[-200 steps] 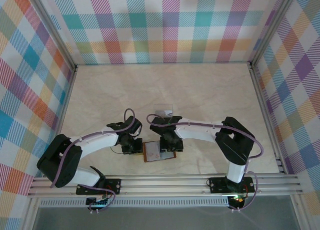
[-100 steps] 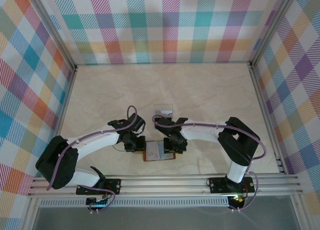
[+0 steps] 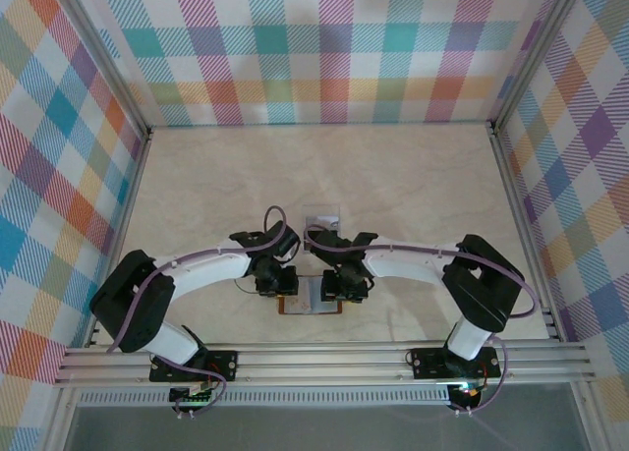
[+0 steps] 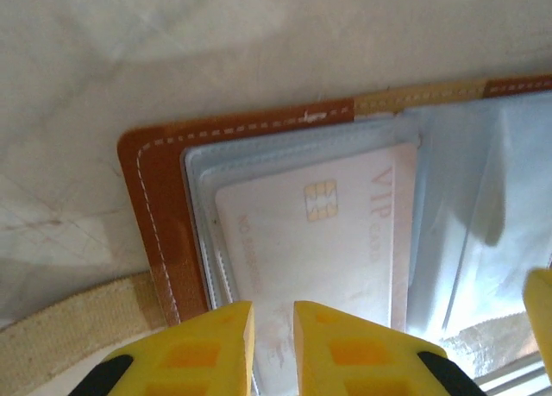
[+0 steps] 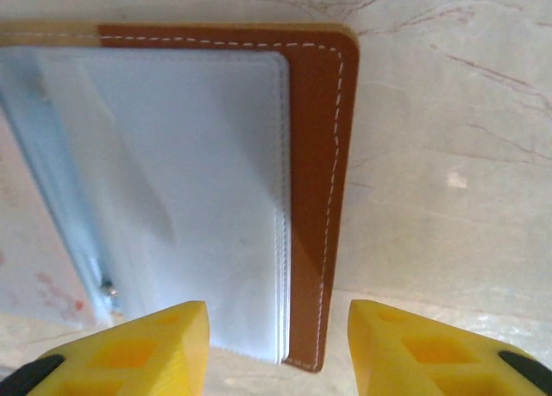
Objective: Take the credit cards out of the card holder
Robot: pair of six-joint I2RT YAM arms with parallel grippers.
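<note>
Lying open by the tabletop's [image 3: 413, 176] near edge, approx. centre, the reddish-brown stitched card holder [image 3: 311, 299] shows a pale chip card [image 4: 319, 241] in its clear pocket. L gripper [image 4: 272, 314] jaws sit slit-narrow over the card; R gripper [image 5: 278, 314] jaws are wide, straddling the holder's rt border.

My left gripper [image 3: 277, 282] and right gripper [image 3: 339, 289] crowd over the card holder [image 3: 313, 302] at the middle of the table's [image 3: 413, 176] near edge. A pale card [image 3: 321, 218] lies just behind them. The far half and both far corners lie open.
</note>
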